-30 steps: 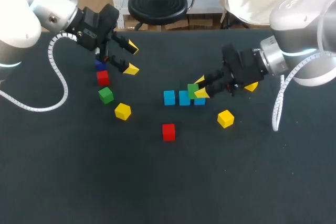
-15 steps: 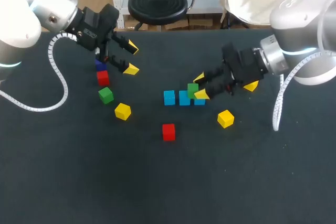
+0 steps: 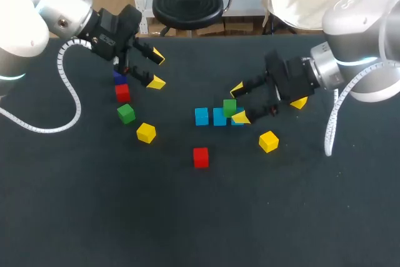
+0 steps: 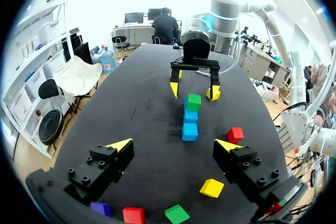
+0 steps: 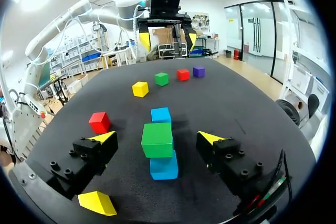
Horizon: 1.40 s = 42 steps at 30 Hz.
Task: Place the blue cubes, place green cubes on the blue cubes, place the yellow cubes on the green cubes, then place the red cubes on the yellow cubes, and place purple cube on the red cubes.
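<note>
Green cube (image 5: 157, 140) sits between the spread fingers of my right gripper (image 3: 239, 103). There is a gap on each side of it, so neither yellow tip touches it, and the jaws stand wide. It rests on top of the row of blue cubes (image 3: 201, 116), at the end of the row nearest that gripper. I cannot tell whether it sits squarely on one cube or straddles two. The rest of the blue row runs straight ahead of the jaws, out past the fingertips.

A red cube (image 3: 200, 157) lies on the dark table (image 3: 94, 204), ahead of the right gripper and off to the outer side of one finger, apart from the blue row. A yellow cube (image 3: 269, 141) lies near that same finger, further back along the gripper and clear of it.

My left gripper (image 3: 156, 70) is well apart from the stack, with its jaws also wide and nothing between them. From its wrist view, a purple cube (image 4: 101, 208), a second red cube (image 4: 133, 215) and a second green cube (image 4: 177, 214) lie in a line under its fingers. A second yellow cube (image 4: 212, 187) lies just ahead of them, near one finger. The stack and my right gripper are far ahead of these jaws.
</note>
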{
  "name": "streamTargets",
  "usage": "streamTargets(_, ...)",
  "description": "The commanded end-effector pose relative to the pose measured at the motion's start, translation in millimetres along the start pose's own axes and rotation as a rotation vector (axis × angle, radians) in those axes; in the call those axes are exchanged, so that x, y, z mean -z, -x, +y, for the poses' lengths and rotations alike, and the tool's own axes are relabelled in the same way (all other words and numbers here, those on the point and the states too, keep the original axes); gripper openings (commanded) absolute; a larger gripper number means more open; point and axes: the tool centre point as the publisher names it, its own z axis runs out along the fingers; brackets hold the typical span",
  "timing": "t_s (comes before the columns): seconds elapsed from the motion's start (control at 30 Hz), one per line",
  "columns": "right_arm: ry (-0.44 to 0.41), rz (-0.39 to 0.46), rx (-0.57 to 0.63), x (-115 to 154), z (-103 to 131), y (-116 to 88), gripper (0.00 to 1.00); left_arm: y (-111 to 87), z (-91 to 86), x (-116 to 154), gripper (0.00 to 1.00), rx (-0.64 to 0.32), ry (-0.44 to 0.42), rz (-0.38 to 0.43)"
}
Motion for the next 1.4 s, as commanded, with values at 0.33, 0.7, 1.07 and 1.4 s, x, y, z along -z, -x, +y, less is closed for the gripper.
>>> streamTargets(0.33, -0.008, 0.004, 0.003, 0.2, -1.2, 1.4, 0.35, -0.4, -1.0, 0.1, 1.00, -0.001, 0.003, -0.001)
streamTargets(0.7, -0.018, 0.012, 0.009, 3.7, 1.5, 3.3, 0.18, -0.4, -1.0, 0.1, 1.00, -0.001, 0.003, -0.001)
streamTargets(1.07, -0.019, 0.016, 0.021, 5.6, 3.3, 6.0, 0.12, -0.4, -1.0, 0.1, 1.00, -0.001, 0.003, -0.001)
streamTargets(1.4, -0.001, 0.019, 0.028, 6.2, 4.9, 4.9, 0.00, -0.4, -1.0, 0.1, 1.00, -0.001, 0.003, -0.001)
